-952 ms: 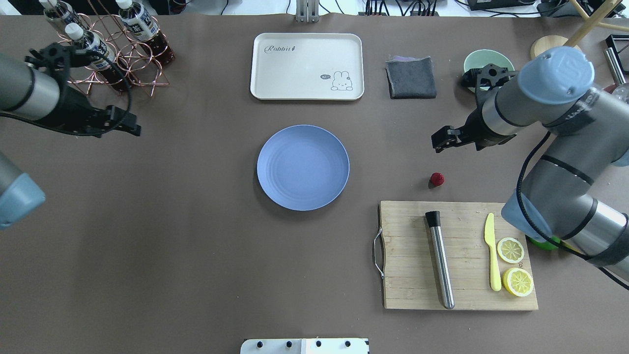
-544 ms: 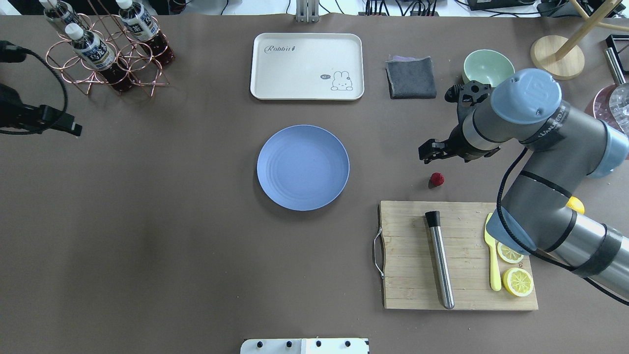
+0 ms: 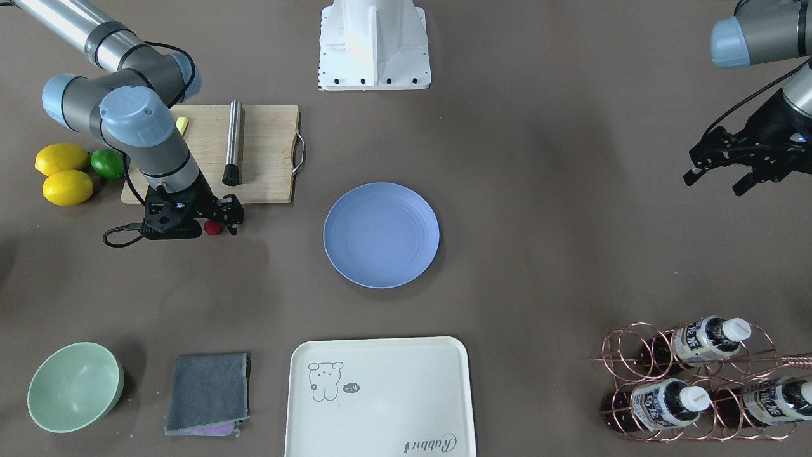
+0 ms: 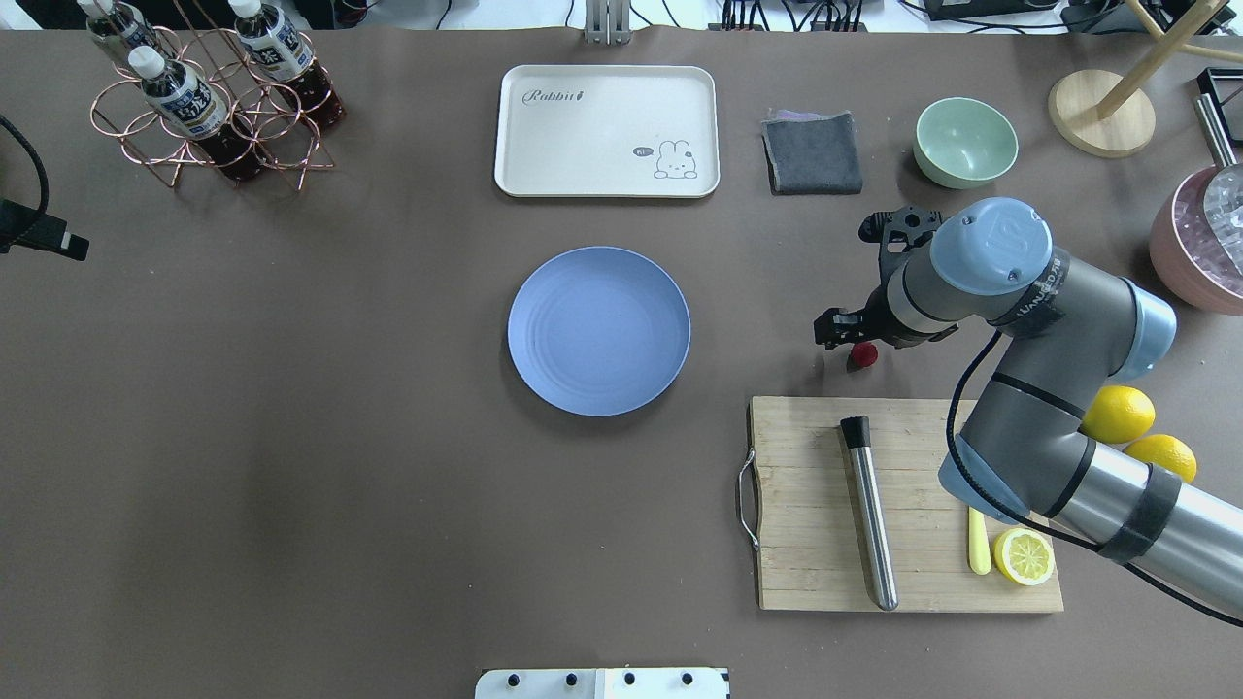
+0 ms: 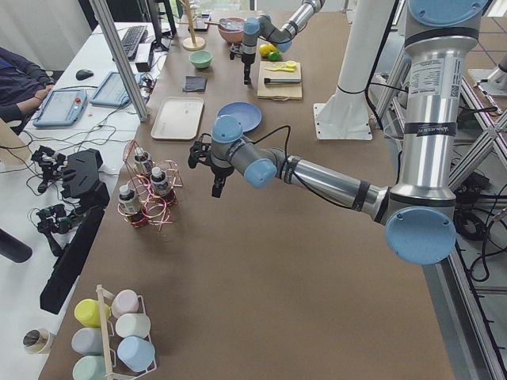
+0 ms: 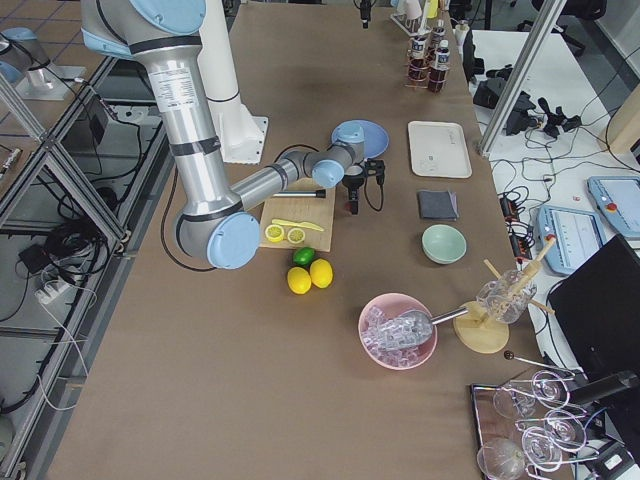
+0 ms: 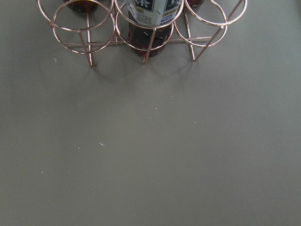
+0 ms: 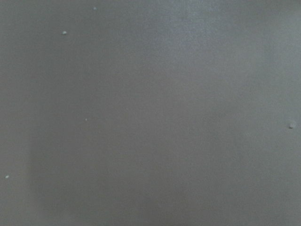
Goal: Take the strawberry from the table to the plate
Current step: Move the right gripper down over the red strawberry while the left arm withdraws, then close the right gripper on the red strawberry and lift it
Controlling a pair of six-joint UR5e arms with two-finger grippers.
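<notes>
The strawberry [image 4: 863, 356] is a tiny dark-red berry lying on the table [image 4: 340, 437], just behind the cutting board. My right gripper [image 4: 853, 342] hangs low right over it, open. In the front-facing view the strawberry [image 3: 213, 228] shows between the dark fingers of the right gripper [image 3: 216, 222]. The blue plate [image 4: 599, 330] is bare at the table's middle, well to the berry's left. My left gripper [image 3: 717, 179] is open and holds nothing, far off near the bottle rack. The right wrist view shows only bare table.
The wooden cutting board [image 4: 816, 515] carries a metal rod [image 4: 870, 515], a yellow knife and a lemon slice [image 4: 1024, 556]. Two lemons [image 4: 1119, 415] lie under my right arm. Behind are a mint bowl [image 4: 965, 142], a grey cloth [image 4: 813, 153], a cream tray [image 4: 607, 131] and a copper bottle rack [image 4: 209, 97].
My right arm has swung toward me and down, bringing its gripper from behind the strawberry to right over it. The left arm has drawn back leftward, nearly out of the overhead view.
</notes>
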